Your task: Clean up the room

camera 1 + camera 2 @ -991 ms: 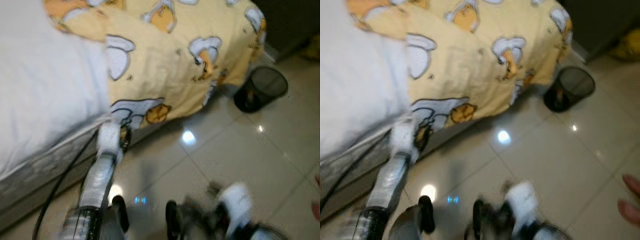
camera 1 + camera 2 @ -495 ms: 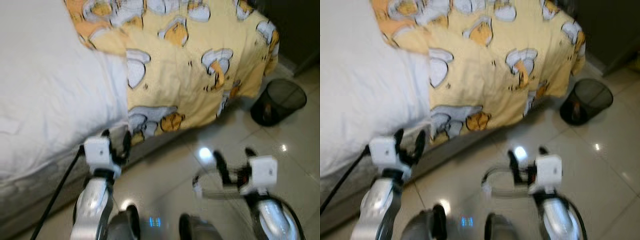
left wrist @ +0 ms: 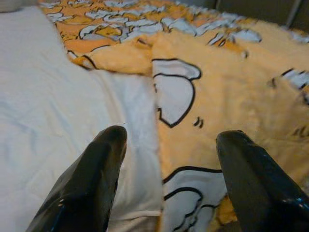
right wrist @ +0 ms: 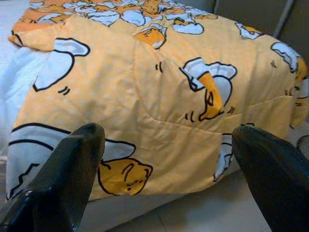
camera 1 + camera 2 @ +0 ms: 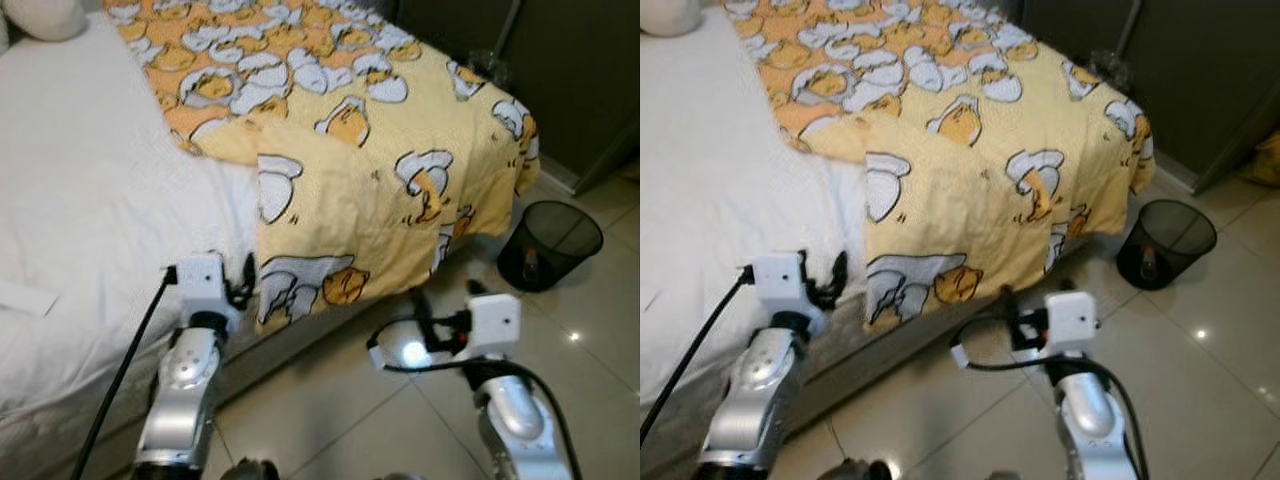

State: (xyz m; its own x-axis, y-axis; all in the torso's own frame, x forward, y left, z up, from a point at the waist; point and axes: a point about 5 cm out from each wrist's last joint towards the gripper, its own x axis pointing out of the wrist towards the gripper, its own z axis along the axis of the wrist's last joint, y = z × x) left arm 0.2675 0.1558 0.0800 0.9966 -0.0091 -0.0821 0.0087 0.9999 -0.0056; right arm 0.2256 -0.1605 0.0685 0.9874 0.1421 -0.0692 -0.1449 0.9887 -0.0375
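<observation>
The left claw (image 3: 166,164) is raised at the near edge of the bed (image 5: 90,230), its two black fingers (image 3: 91,179) spread wide with nothing between them — they point at the spot where the yellow blanket (image 5: 380,190) meets the white sheet (image 5: 80,200). In the head views this claw sits just left of the blanket's hanging near-left corner, close to it, though contact cannot be made out. A black cable (image 5: 115,385) runs along the left arm down toward the floor.

The right claw (image 4: 169,159) is held over the tiled floor (image 5: 600,330), to the right of the left one and just in front of the bed's side, its fingers (image 4: 63,174) likewise wide apart and empty — they face the blanket's draped side.

The blanket, printed with white-and-orange cartoon figures, covers the far and right part of the bed and hangs over its near side and right end; its left edge is folded back, leaving the sheet bare on the left. A small white scrap (image 5: 25,297) lies on the sheet at the left. On the floor, right of the bed's end, stands a black mesh wastebasket (image 5: 550,245) with something small inside. Dark panels (image 5: 580,70) rise behind it.
</observation>
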